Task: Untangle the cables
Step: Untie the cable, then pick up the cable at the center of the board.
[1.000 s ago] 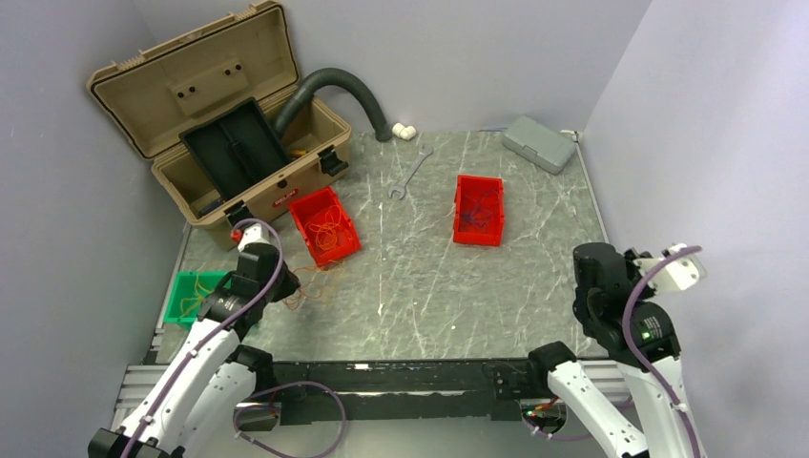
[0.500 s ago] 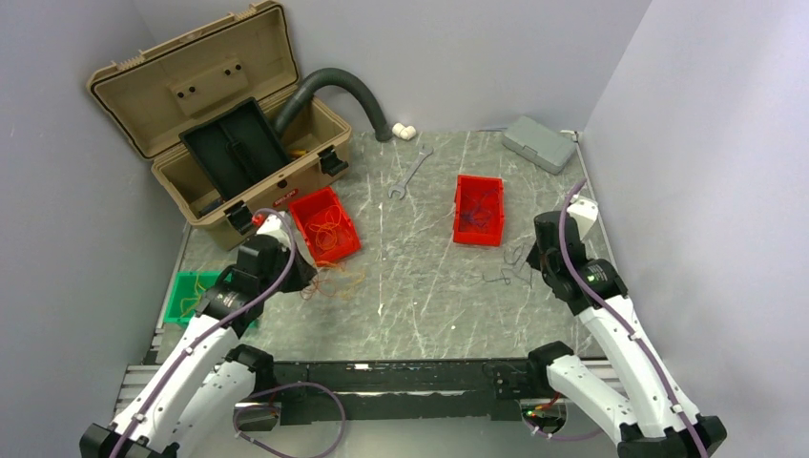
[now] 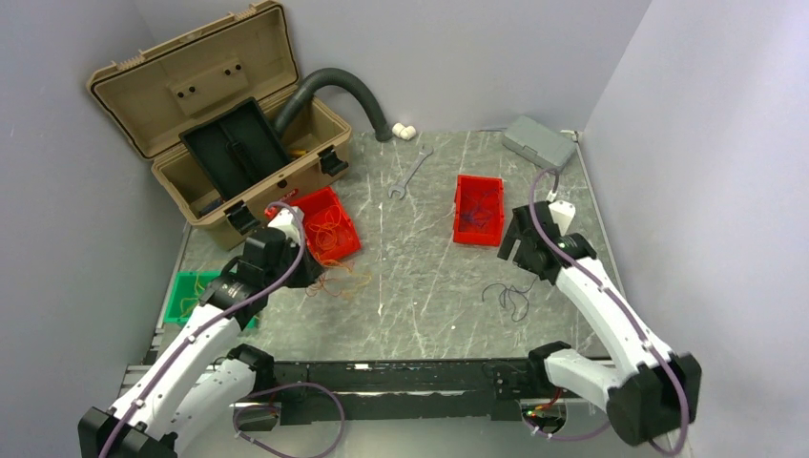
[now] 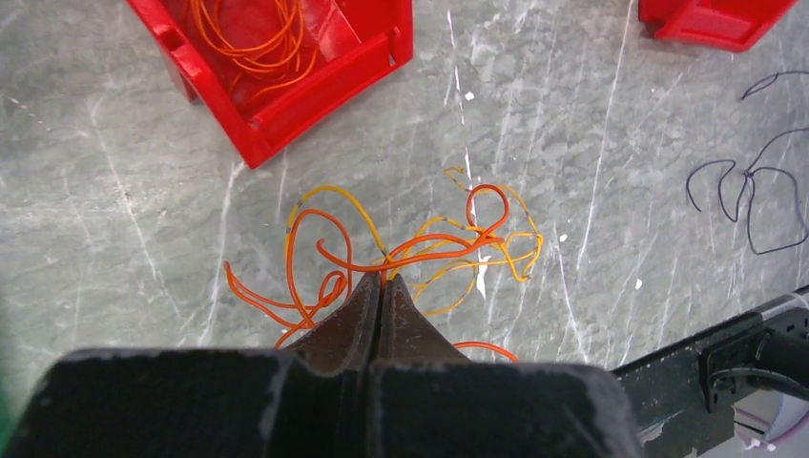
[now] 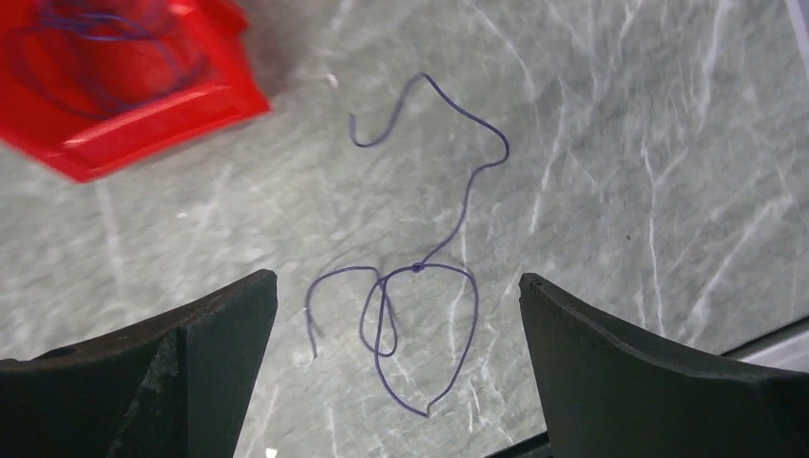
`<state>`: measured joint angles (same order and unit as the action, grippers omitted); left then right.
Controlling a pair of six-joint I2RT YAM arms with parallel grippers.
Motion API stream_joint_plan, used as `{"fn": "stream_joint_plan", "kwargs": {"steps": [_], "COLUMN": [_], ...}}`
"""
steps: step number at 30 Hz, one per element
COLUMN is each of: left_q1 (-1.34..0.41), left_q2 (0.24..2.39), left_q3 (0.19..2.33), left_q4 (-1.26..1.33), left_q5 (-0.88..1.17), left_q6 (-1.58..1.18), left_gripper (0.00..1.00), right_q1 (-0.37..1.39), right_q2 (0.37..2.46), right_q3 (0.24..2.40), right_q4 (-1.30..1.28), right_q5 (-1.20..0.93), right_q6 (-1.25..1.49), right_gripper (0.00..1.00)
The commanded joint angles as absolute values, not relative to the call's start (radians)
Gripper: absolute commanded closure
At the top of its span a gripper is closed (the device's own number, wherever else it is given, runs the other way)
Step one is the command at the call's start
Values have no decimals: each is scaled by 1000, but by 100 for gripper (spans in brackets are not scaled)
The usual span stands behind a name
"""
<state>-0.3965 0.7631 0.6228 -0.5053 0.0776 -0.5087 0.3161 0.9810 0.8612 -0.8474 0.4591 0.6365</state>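
Observation:
The cables lie in two parts. An orange and yellow tangle lies on the marble table just in front of a red bin. My left gripper is shut, and its tips pinch an orange strand of that tangle. A single thin purple wire with a small knot lies loose on the table to the right. My right gripper hangs above it, wide open and holding nothing. The purple wire also shows at the right edge of the left wrist view.
The left red bin holds orange wires; a second red bin holds purple ones. A green bin sits at the near left. An open tan toolbox, grey hose, wrench and grey case stand at the back.
The right arm swung in from the right edge toward the second red bin, opened its gripper and left the purple wire on the table. The left gripper dragged the orange tangle rightward.

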Motion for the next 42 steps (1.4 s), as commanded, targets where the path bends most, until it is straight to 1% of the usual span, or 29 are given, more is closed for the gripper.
{"fn": "stream_joint_plan", "kwargs": {"steps": [1, 4, 6, 12, 18, 21, 27, 29, 31, 35, 37, 38, 42], "left_q1": [-427, -448, -459, -486, -495, -497, -497, -497, -496, -497, -496, -497, -497], "left_q2": [780, 784, 787, 798, 823, 830, 846, 850, 853, 856, 856, 856, 856], "left_q3": [658, 653, 651, 639, 629, 629, 626, 625, 624, 624, 627, 627, 635], "left_q4": [-459, -450, -445, -421, -391, -382, -372, -370, -367, -368, -372, -373, -377], "left_q5": [116, 120, 120, 120, 130, 137, 135, 132, 133, 132, 130, 129, 130], "left_q6": [-497, -500, -502, -506, -500, -496, -485, -482, -480, -477, -476, -475, -471], "left_gripper": [100, 100, 100, 100, 100, 100, 100, 100, 100, 100, 100, 100, 100], "right_q1": [253, 191, 147, 90, 61, 60, 68, 73, 76, 78, 78, 78, 78], "right_q2": [1068, 1057, 1065, 1068, 1099, 1123, 1142, 1150, 1154, 1130, 1102, 1090, 1040], "right_q3": [827, 754, 729, 689, 615, 587, 547, 538, 538, 566, 603, 623, 740], "right_q4": [-831, -747, -740, -751, -671, -637, -569, -554, -549, -574, -622, -646, -735], "right_q5": [411, 284, 245, 263, 180, 153, 92, 79, 75, 80, 98, 107, 123], "right_q6": [715, 715, 728, 752, 777, 789, 811, 821, 826, 819, 811, 807, 780], "right_gripper": [0, 0, 0, 0, 1, 5, 20, 27, 40, 81, 97, 100, 100]}}
